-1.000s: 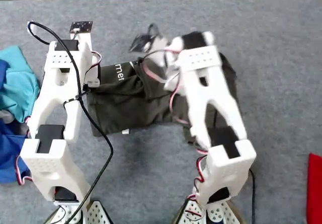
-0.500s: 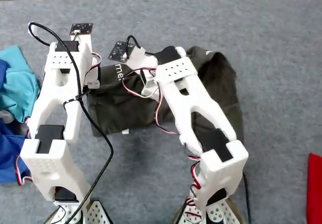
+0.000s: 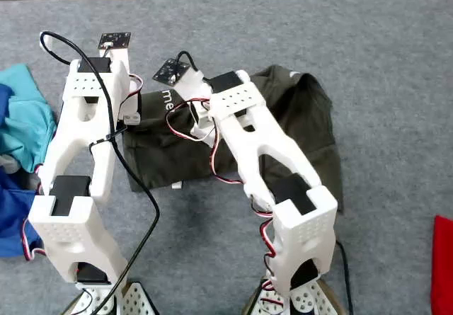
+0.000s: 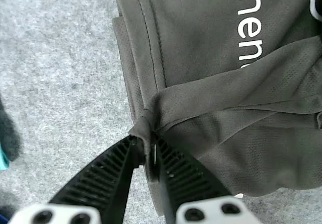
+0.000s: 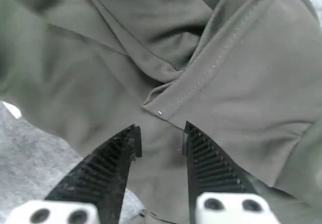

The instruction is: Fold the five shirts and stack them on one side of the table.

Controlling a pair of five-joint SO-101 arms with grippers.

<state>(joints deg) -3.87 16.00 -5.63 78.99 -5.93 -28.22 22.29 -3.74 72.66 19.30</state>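
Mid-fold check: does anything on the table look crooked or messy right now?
Yes. The olive shirt lies bunched rather than flat. Loose overlapping creases sit under the open right end effector, and its edge puckers into a ridge where the left end effector pinches it.

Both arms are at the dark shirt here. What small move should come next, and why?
Probably lower the right hand onto the stitched fold of the dark shirt under it and close. Its jaws stand open over the cloth, while the left hand is shut on the shirt's edge, so folding seems to need a second grip.
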